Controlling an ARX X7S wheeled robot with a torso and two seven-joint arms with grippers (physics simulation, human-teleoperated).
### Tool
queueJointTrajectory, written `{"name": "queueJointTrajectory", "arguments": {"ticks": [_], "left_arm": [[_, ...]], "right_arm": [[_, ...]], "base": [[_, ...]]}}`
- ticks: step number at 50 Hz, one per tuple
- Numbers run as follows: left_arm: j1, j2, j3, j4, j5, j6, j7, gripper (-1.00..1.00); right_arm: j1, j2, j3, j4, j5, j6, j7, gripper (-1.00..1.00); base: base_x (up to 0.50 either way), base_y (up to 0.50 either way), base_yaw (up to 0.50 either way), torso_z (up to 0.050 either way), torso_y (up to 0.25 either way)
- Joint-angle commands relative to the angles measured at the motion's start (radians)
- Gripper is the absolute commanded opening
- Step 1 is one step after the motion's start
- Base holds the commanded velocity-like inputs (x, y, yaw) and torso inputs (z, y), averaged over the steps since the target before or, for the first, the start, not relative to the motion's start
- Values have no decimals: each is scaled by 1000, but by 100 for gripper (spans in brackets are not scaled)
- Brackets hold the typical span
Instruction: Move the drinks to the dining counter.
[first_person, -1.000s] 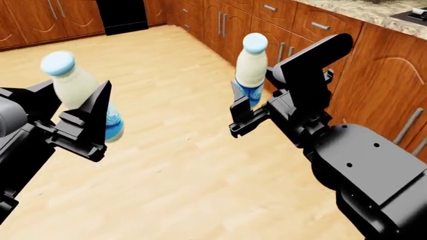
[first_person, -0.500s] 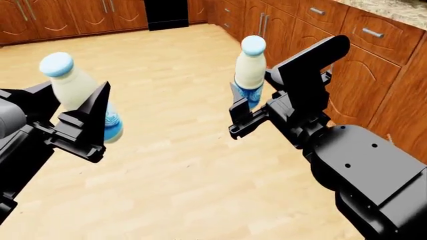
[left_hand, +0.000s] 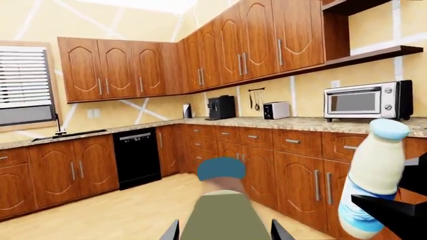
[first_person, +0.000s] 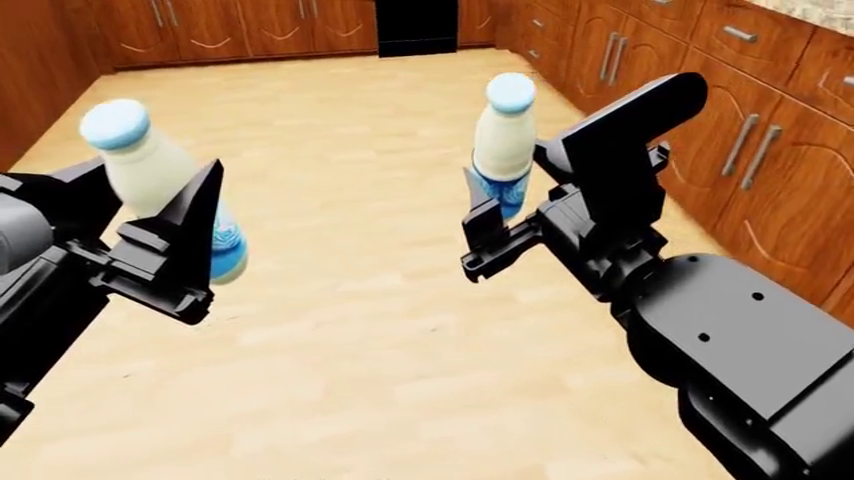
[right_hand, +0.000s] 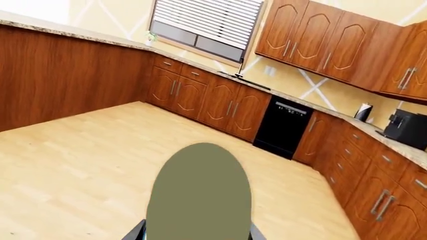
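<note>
Your left gripper (first_person: 167, 245) at the frame's left clamps one slim cream-white blue-capped bottle (first_person: 158, 180) (tilted); your right gripper (first_person: 497, 222), centre-right, grips its upright twin (first_person: 503, 140), both over pale wood flooring (first_person: 347, 330) beside reddish-brown cabinets (first_person: 747, 150).

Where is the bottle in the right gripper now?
In the head view, right of centre: the bottle stands upright in the right gripper, above the wooden floor.

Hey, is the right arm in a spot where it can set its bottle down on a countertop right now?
Probably not yet. The right gripper holds its bottle upright over open wood floor; only cabinet fronts show beside it, with a sliver of countertop at the far corner, seemingly beyond reach.
</note>
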Motion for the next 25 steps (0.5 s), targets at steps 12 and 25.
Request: {"name": "queueJointTrajectory", "arguments": {"ticks": [12, 25], "left_arm": [[-17, -11, -1, 9, -32, -3, -31, -100], [-9, -16, 1, 13, -30, 6, -32, -100]], "right_arm": [[-5, 12, 6, -25, -17, -1, 6, -100], [-11, 16, 7, -25, -16, -7, 12, -100]], "base": [[0, 0, 500, 0, 1], [0, 0, 500, 1, 1]]}}
